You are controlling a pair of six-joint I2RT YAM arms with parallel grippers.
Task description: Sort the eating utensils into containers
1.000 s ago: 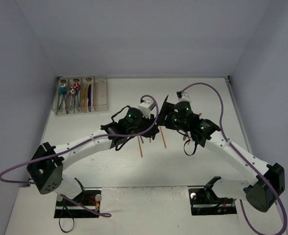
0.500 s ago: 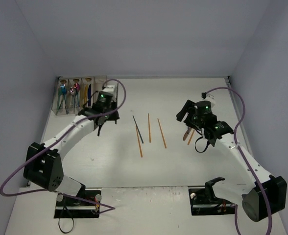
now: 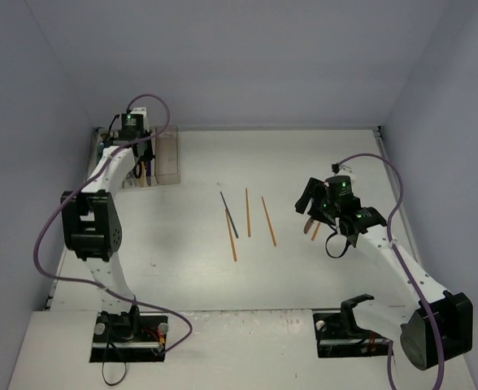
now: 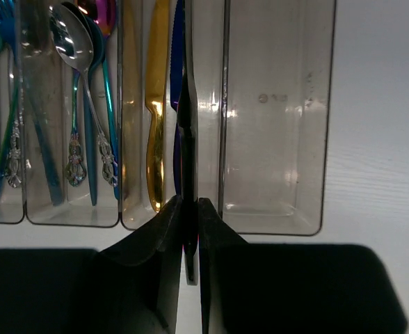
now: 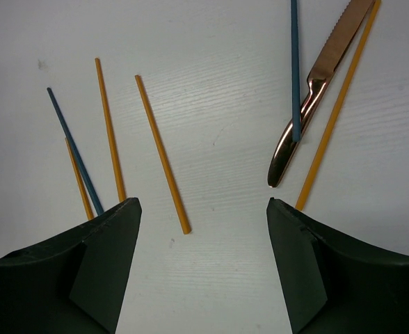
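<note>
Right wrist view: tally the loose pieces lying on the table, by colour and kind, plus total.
orange sticks: 4
blue sticks: 2
copper knife: 1
Total: 7

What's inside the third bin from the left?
A gold knife and a dark blue utensil lie lengthwise in that bin. The black utensil pinched in the left gripper hangs in front of the blue one, hiding most of it. The bin's far end is out of frame.
</note>
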